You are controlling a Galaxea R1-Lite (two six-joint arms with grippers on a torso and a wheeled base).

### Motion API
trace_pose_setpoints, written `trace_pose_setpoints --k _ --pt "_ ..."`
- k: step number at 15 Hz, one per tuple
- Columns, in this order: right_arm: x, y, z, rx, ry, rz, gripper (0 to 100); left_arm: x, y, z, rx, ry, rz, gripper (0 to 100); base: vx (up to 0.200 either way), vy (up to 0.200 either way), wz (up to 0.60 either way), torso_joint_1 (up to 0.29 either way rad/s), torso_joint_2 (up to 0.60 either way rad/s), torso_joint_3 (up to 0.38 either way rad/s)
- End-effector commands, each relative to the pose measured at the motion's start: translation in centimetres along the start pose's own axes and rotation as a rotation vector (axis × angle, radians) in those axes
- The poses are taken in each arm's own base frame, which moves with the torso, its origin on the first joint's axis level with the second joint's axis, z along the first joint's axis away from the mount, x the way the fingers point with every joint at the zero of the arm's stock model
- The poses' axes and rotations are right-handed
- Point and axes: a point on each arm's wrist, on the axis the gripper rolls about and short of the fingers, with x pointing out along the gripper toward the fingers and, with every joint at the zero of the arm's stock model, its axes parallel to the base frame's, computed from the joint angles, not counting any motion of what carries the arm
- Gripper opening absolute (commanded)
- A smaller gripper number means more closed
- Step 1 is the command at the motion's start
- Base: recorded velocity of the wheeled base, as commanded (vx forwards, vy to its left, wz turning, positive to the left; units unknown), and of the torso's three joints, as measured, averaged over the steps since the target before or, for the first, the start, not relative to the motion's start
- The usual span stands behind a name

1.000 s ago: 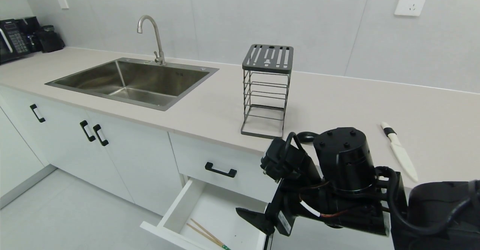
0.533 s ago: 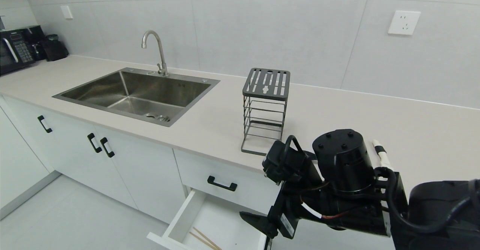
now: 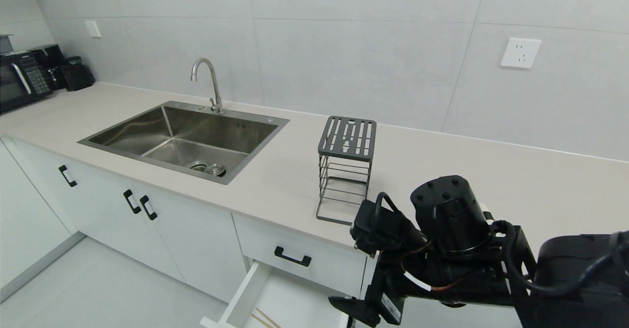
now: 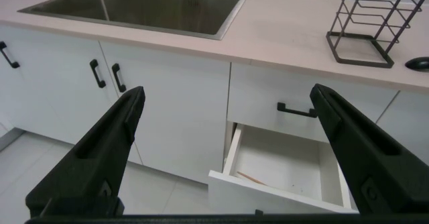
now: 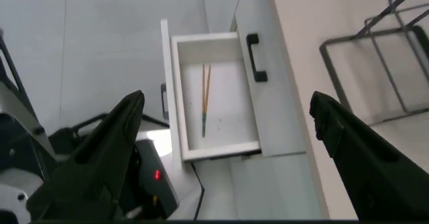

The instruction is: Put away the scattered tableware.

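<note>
Right claw (image 5: 226, 100), jaws wide, above open drawer (image 5: 234, 113) below countertop (image 5: 312, 23) edge.

Holds the black jointed right arm (image 3: 570, 274) low at the right of the head view, forearm lying roughly level and pointing toward the robot's left. Carries a round black cylindrical wrist housing (image 3: 449, 210) standing up from that forearm, with a small black boxy camera module (image 3: 381, 222) just ahead of it and looped black cables (image 3: 508, 249) between housing and arm. Ends in the black two-fingered right gripper (image 5: 226, 98), one tapered finger (image 3: 351, 309) angled downward at the head view's lower edge. Spreads both right fingers wide apart in the right wrist view. Spreads the black two-fingered left gripper (image 4: 228, 93) just as wide, its long tapered fingers (image 4: 100, 157) splayed to either side in the left wrist view.
</note>
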Motion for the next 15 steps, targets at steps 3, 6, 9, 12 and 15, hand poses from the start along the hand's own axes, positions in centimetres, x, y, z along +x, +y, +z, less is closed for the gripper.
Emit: trace_pose_setpoints --k 3,6,9,12,15 --pt "0.3 -1.5 -1.5 -0.120 0.128 0.008 100 0.0 0.0 0.0 -0.001 0.001 0.000 100 0.000 0.000 0.00 0.031 -0.06 -0.036" --pt "1.8 -3.8 -0.5 -0.021 0.071 -0.090 100 0.0 0.0 0.0 -0.001 0.001 0.000 100 0.000 0.000 0.00 0.000 0.00 0.000" --pt "1.4 -5.8 -1.5 0.169 0.075 -0.152 100 0.0 0.0 0.0 -0.001 0.001 0.000 100 0.000 0.000 0.00 0.000 0.00 0.000" --pt "0.9 -6.8 -2.4 0.231 0.067 -0.188 100 0.0 0.0 0.0 -0.001 0.001 0.000 100 0.000 0.000 0.00 0.000 0.00 0.000" --pt "0.4 -7.6 -3.4 0.298 0.066 -0.221 100 0.0 0.0 0.0 -0.001 0.001 0.000 100 0.000 0.000 0.00 0.000 0.00 0.000"
